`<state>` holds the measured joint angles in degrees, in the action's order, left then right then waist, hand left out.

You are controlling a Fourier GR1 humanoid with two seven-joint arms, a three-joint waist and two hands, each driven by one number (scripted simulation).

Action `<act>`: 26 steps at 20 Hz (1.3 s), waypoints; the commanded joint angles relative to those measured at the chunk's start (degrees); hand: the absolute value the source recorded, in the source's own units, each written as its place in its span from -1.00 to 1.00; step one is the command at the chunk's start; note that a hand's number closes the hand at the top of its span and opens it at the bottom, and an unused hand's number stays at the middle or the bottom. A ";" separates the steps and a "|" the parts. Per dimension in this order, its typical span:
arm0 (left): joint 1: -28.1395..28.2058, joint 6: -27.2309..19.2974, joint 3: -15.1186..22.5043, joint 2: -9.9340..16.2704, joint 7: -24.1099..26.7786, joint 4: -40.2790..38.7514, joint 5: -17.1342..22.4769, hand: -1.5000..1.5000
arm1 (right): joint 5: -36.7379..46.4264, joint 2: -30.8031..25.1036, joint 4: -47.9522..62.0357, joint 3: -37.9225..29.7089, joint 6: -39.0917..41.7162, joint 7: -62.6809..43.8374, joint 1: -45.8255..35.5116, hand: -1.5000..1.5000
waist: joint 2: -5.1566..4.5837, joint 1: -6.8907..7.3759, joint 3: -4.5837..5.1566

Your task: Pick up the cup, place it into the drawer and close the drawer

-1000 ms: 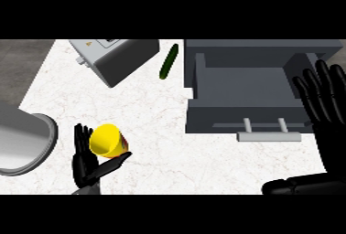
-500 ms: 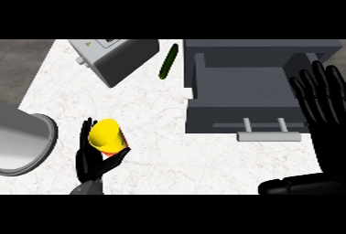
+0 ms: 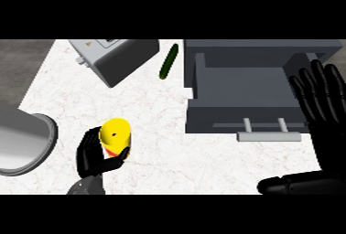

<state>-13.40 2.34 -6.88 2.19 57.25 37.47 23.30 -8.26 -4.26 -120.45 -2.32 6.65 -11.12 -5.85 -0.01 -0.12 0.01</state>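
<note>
A yellow cup (image 3: pixel 116 135) lies tilted in my left hand (image 3: pixel 96 158), whose fingers curl round its lower side at the lower left of the counter. The grey drawer (image 3: pixel 202 82) stands pulled open at the upper right, its handle (image 3: pixel 268 135) facing me, with nothing showing inside. My right hand (image 3: pixel 324 98) is open, fingers straight and pointing up, over the drawer's right edge.
A grey toaster-like appliance (image 3: pixel 116 57) sits at the back left. A green cucumber (image 3: pixel 168 66) lies between it and the drawer. A large metal pot (image 3: pixel 20 141) fills the left edge. Bare white counter (image 3: pixel 175 160) lies between cup and drawer.
My left hand has lifted the cup a little and shifted it right, toward the drawer. The right hand has edged slightly upward.
</note>
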 commanded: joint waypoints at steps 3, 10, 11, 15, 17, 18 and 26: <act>-2.00 9.32 1.28 5.42 1.89 -4.89 -2.57 1.00 | -0.05 0.66 0.50 0.25 0.54 1.94 1.50 -1.00 | -0.08 -0.22 0.02; -0.53 11.55 1.18 8.70 1.38 1.02 -2.88 1.00 | -0.85 -0.02 1.14 -0.94 0.91 1.56 0.69 -1.00 | 0.04 0.21 -0.02; -4.50 9.09 1.47 6.19 2.16 -0.43 -3.48 1.00 | -3.80 -2.56 -2.18 -3.45 0.92 -3.73 -1.14 -1.00 | 0.02 -0.14 0.01; -1.63 11.70 2.88 6.34 -0.72 7.63 -2.35 1.00 | -0.48 0.19 -2.81 -0.26 1.64 1.69 5.68 -1.00 | 0.20 0.13 -0.04; -4.33 12.05 3.41 8.83 -5.46 10.62 -2.22 1.00 | 2.40 0.92 -2.46 1.74 -0.38 -0.23 3.42 -1.00 | 0.18 0.18 -0.03; -3.86 8.61 5.02 6.83 -4.87 12.74 -4.19 1.00 | -1.56 -0.36 -0.84 -1.25 1.55 0.79 3.04 -1.00 | 0.15 0.16 -0.05; -1.80 3.96 9.61 4.50 -24.99 36.99 -1.31 1.00 | -2.40 -2.25 4.01 -4.43 2.81 3.10 0.50 -1.00 | 0.15 0.36 -0.06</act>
<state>-14.90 8.50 1.38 7.89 38.93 66.30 21.16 -9.36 -5.44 -118.52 -4.72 7.93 -10.18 -5.57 0.23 0.43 -0.05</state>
